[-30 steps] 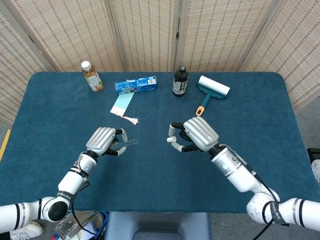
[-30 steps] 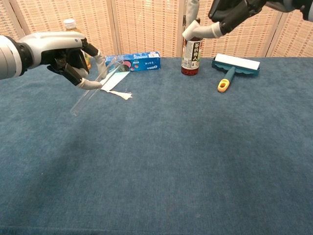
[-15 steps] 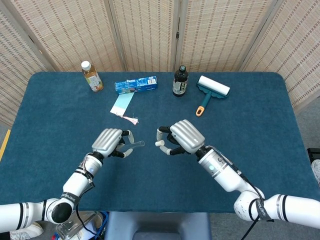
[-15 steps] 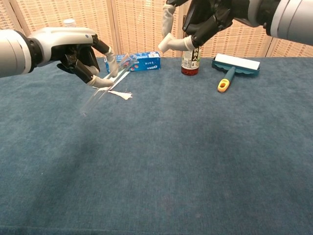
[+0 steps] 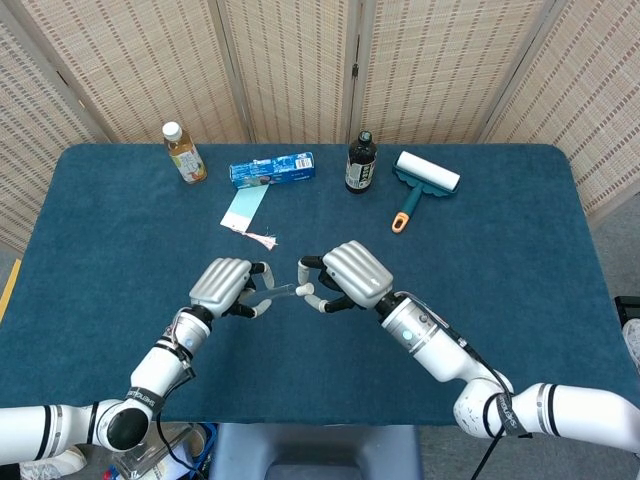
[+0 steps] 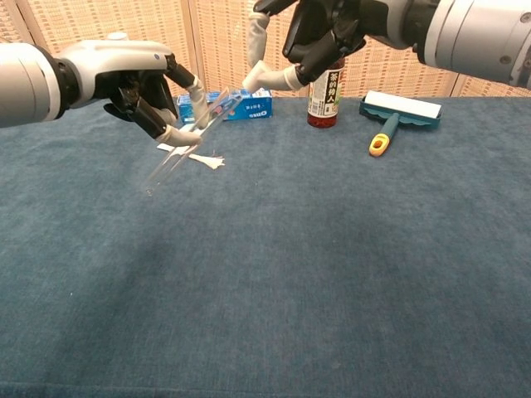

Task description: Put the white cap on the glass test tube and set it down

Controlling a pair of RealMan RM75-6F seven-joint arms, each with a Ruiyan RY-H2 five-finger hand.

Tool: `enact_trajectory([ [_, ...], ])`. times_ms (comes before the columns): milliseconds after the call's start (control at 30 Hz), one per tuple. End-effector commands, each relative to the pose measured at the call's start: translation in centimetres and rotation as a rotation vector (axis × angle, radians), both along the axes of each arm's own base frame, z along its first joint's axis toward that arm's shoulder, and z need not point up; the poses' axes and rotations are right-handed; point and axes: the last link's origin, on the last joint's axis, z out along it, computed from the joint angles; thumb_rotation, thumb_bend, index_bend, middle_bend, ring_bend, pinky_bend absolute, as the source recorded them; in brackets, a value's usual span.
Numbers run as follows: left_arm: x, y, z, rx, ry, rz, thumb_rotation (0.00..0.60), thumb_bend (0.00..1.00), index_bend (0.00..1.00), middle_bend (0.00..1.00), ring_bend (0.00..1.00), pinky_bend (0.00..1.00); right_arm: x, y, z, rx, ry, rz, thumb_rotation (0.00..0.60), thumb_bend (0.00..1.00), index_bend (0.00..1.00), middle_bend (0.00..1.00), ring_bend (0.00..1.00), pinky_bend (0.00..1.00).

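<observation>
My left hand (image 5: 222, 285) (image 6: 137, 83) grips a clear glass test tube (image 5: 280, 292) (image 6: 187, 141) above the blue table. The tube is tilted, closed end down to the left and open mouth up toward the right. My right hand (image 5: 345, 275) (image 6: 323, 33) is just right of the mouth and pinches the small white cap (image 5: 306, 291) (image 6: 251, 82) at its fingertips. The cap sits right at the tube's mouth. It is hard to tell apart from the white fingertips, and I cannot tell whether it touches the rim.
Along the back of the table stand a tea bottle (image 5: 184, 152), a blue box (image 5: 271, 170) (image 6: 249, 104), a dark bottle (image 5: 360, 163) (image 6: 326, 91) and a teal lint roller (image 5: 425, 175) (image 6: 398, 109). A pale paper strip (image 5: 243, 210) lies behind the hands.
My right hand has moved left with the cap until it reached the tube's mouth. My left hand has raised the tube and shifted it slightly right toward it.
</observation>
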Motion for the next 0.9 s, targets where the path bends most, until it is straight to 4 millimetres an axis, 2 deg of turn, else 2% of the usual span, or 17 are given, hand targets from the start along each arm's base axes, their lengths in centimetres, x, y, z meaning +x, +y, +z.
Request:
enact_trajectory([
  [33,0.06,-0.04,0.01,-0.001,0.0,0.0,0.6,0.38,0.66,1.0,1.0,1.0,0.12,-0.02,-0.05,-0.001,0.0,0.002,0.6,0.56,0.72,1.0,1.0,1.0],
  [900,0.96,-0.22,-0.12,-0.008,0.002,-0.016,0.6,0.38,0.66,1.0,1.0,1.0,0.52,-0.38,-0.65,0.003,0.013,0.003,0.6,0.56,0.72,1.0,1.0,1.0],
])
